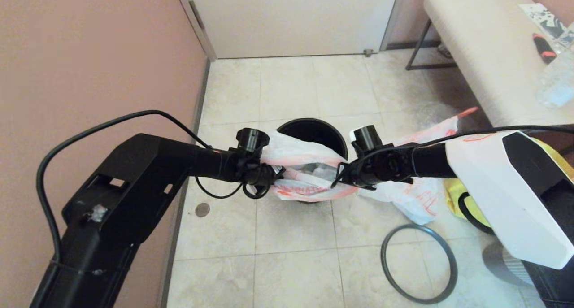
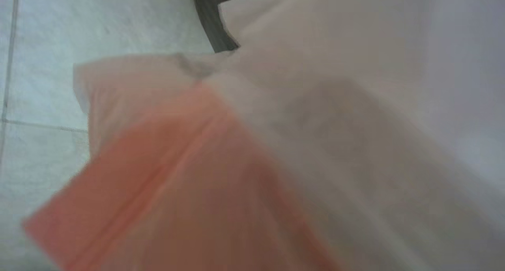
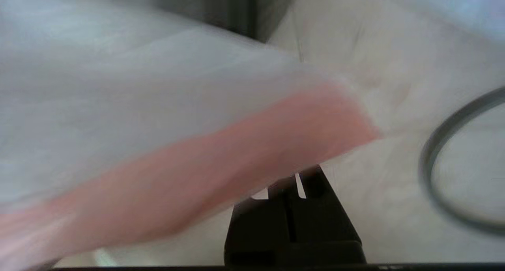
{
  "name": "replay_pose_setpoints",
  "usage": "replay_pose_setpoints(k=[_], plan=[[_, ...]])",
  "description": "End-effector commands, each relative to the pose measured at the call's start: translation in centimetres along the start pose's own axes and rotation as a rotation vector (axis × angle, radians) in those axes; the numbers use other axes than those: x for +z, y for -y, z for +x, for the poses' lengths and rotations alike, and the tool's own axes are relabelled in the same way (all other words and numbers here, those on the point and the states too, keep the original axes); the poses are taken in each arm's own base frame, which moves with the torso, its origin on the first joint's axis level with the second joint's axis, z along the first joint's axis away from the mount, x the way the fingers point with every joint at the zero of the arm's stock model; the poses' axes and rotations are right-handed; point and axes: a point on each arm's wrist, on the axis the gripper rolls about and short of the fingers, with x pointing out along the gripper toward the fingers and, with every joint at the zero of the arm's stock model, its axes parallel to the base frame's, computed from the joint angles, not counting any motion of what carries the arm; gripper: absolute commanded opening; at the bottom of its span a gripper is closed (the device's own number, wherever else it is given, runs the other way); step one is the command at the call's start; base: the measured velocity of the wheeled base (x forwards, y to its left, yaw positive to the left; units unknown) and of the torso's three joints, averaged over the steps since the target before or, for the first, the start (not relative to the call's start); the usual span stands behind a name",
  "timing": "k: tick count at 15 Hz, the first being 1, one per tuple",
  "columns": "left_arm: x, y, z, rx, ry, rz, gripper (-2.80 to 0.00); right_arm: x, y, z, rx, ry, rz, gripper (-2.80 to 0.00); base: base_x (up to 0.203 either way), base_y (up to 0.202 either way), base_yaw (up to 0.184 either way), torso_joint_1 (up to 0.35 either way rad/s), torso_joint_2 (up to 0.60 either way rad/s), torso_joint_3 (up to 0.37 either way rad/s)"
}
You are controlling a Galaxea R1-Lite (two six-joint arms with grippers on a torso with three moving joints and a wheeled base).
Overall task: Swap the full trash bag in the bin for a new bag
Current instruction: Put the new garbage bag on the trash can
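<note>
The black bin (image 1: 314,131) stands on the tiled floor near the middle. Over its near rim the new bag (image 1: 302,158), white with orange-red print, hangs stretched between both grippers with its mouth partly spread. My left gripper (image 1: 274,172) is shut on the bag's left edge; that bag's orange band (image 2: 177,184) fills the left wrist view and hides the fingers. My right gripper (image 3: 294,180) is shut on the right edge, under the pink band (image 3: 197,172). The full trash bag (image 1: 415,198) lies on the floor right of the bin, its orange tail (image 1: 466,112) pointing back.
The dark grey hoop (image 1: 419,263) lies flat on the floor at front right. A yellow tote (image 1: 455,193) sits beside the full bag. A padded bench (image 1: 484,52) stands at back right, a wall (image 1: 89,75) runs along the left, and a door (image 1: 291,16) is behind.
</note>
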Motion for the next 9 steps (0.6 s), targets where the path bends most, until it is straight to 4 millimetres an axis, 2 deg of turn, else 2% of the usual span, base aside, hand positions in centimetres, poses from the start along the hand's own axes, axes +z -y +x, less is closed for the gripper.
replay_pose_setpoints(k=[1,5,7,9], plan=[[-0.2,0.3,-0.2,-0.007,-0.003,-0.001,-2.8,-0.2,0.6,1.3,-0.009,0.015,-0.001,-2.8,0.0,0.0,0.0,0.0,0.0,0.0],[-1.4,0.2,-0.9,0.016,-0.038,0.011,-2.8,0.4,0.7,1.7,-0.052,0.11,0.012,-2.8,0.0,0.0,0.0,0.0,0.0,0.0],[-1.9,-0.3,-1.3,0.031,-0.06,0.047,-2.8,0.8,0.7,1.2,-0.085,0.143,0.017,-2.8,0.0,0.0,0.0,0.0,0.0,0.0],[-2.8,0.4,-1.4,0.031,-0.083,0.076,-2.8,1.0,0.8,0.9,-0.143,0.181,0.023,-2.8,0.0,0.0,0.0,0.0,0.0,0.0]])
